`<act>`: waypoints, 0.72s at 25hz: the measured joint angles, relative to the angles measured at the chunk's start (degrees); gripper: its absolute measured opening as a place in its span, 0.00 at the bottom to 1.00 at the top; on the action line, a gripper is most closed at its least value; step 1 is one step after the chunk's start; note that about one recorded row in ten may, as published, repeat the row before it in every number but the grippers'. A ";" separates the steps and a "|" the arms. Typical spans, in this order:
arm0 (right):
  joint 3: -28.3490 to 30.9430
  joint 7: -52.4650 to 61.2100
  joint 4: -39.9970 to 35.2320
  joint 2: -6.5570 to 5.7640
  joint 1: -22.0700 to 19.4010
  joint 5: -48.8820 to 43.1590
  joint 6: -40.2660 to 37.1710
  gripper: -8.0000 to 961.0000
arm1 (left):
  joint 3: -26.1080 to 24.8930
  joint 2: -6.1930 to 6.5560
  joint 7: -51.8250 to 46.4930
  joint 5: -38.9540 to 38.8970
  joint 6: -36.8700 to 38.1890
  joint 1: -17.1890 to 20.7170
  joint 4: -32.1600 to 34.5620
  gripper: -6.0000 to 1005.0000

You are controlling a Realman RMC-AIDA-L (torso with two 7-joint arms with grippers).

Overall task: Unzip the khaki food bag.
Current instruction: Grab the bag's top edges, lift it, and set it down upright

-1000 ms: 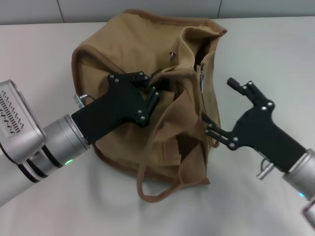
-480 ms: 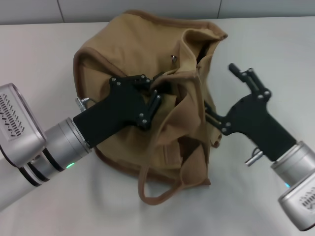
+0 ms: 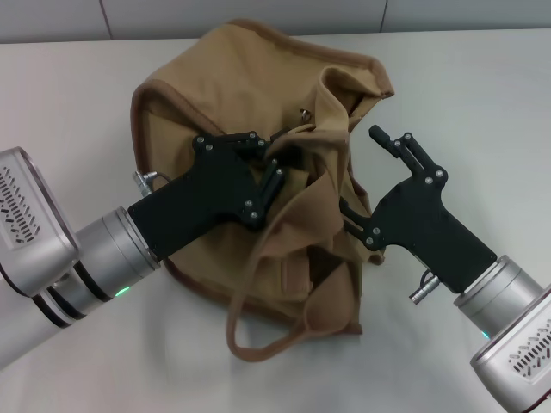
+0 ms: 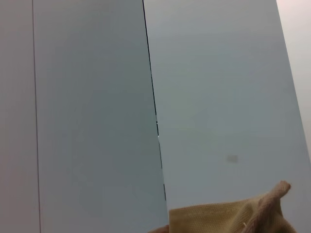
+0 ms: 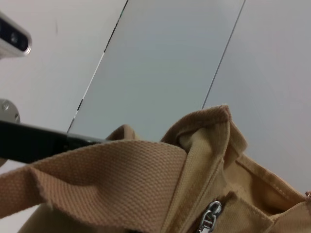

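Observation:
The khaki food bag [image 3: 215,103] lies crumpled on the white table, one strap handle [image 3: 258,331] looping toward me. My left gripper [image 3: 274,163] is shut on a fold of canvas at the bag's top middle. My right gripper [image 3: 366,172] is open at the bag's right side, one finger raised and the other touching the canvas by the open top seam. The right wrist view shows a strap [image 5: 112,179] close up and the silver zipper pull [image 5: 209,219] just beyond it, with my left gripper's black body [image 5: 34,143] behind. The left wrist view shows only a corner of the bag [image 4: 233,218].
The white table [image 3: 482,95] spreads around the bag, with a grey panelled wall [image 3: 258,13] along its far edge. Both arms' silver wrists [image 3: 103,254] lie low over the table's near side.
My right gripper has moved left and closer to the bag's right side. The bag's top has folded inward and the strap loop has shifted left. My left gripper has held its place.

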 joint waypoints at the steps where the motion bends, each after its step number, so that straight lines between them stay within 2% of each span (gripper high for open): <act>1: 0.12 0.32 0.36 0.00 -0.04 0.02 -0.05 0.88 | 0.00 0.00 0.00 -0.04 0.02 0.00 0.00 0.06; 14: 0.58 10.07 -0.30 0.00 -0.02 -0.56 -1.49 0.88 | 0.05 0.00 0.02 -0.10 0.15 0.35 0.18 0.06; 18: 0.78 10.13 -0.69 -0.01 -0.02 -4.17 -1.45 0.88 | 0.04 0.01 0.02 -0.03 0.15 0.34 0.19 0.06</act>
